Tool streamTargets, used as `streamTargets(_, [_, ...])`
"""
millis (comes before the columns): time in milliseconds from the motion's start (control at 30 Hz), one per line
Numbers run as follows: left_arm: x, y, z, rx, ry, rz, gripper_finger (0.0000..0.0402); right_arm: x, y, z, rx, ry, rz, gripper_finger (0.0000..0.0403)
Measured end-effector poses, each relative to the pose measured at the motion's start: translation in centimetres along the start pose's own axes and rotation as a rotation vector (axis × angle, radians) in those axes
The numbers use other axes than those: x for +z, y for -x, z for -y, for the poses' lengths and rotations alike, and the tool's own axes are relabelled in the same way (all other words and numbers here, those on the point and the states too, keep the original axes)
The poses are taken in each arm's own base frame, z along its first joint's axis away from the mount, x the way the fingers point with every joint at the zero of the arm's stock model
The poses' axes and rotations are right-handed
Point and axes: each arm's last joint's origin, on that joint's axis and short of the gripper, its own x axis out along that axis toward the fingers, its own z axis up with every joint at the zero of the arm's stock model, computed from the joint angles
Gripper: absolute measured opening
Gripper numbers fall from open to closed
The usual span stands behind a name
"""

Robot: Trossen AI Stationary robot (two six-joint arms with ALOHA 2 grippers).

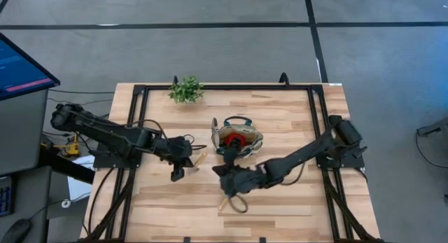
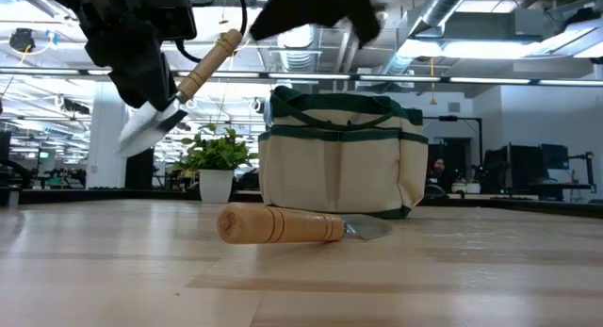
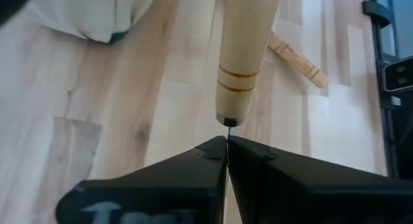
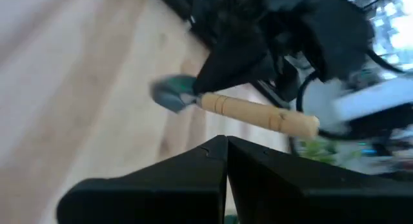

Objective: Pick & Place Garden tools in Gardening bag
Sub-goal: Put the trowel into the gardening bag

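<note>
high view: left gripper [image 1: 183, 159] sits left of the gardening bag [image 1: 239, 139], off the bag's rim, not over its mouth.
left gripper: clamped on a wood-handled trowel [image 2: 176, 94]; grip lands at the metal neck, so the handle sticks free and angled upward in the low view, blade pointing down.
why held so: judged a hand-off pose; tool lifted clear of the table [image 1: 294, 187] so the right gripper can take it.
right gripper: fingers together, holding nothing visible; right gripper [image 1: 225, 185] is near the front of the bag, above a second tool.
second tool: wooden handle [image 2: 281, 224] lies flat on the table just before the bag, metal head toward the bag.
bag contents: a red-and-black tool [image 1: 236, 139] already shows inside.
potted plant [image 1: 186, 89]: far edge, well apart, not part of the job.
next need: judged, right gripper must take the trowel before the left lets go.
</note>
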Motion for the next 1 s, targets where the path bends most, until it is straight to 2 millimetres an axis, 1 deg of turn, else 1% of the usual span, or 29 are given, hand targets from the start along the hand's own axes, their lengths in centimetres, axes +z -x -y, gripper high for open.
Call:
streamTargets(67, [0.1, 0.0, -0.1, -0.027, 0.02, -0.012, 0.0001, 0.6, -1.3, -0.9, -0.051, 0.076, -0.043, 0.0])
streamTargets(167, [0.1, 0.0, -0.2, -0.05, 0.046, -0.022, 0.0001, 1.8, -2.1, -1.3, -0.134, 0.136, -0.093, 0.0])
streamTargets(333, [0.3, 0.1, -0.5, -0.135, 0.116, -0.064, 0.0001, 2.8, -2.7, -2.1, -0.136, 0.212, -0.142, 0.0])
streamTargets(500, [0.4, 0.2, -0.7, -0.224, 0.206, -0.11, 0.0001, 3.5, -2.1, -2.0, -0.118, 0.264, -0.155, 0.0007])
streamTargets(600, [0.5, 0.2, -0.5, -0.264, 0.236, -0.121, 0.0001, 3.4, -2.1, -2.2, -0.106, 0.292, -0.158, 0.0032])
streamTargets(767, [1.3, 0.3, 0.0, -0.365, 0.267, -0.081, 0.0001, 3.4, -2.0, -2.3, -0.103, 0.304, -0.156, 0.0096])
streamTargets(900, [1.4, 0.3, 0.1, -0.373, 0.304, -0.079, 0.0001, 3.7, -1.7, -2.6, -0.096, 0.358, -0.148, 0.0146])
streamTargets(1000, [1.4, 0.3, 0.1, -0.372, 0.324, -0.084, 0.0001, 3.8, -1.5, -2.9, -0.088, 0.394, -0.143, 0.0166])
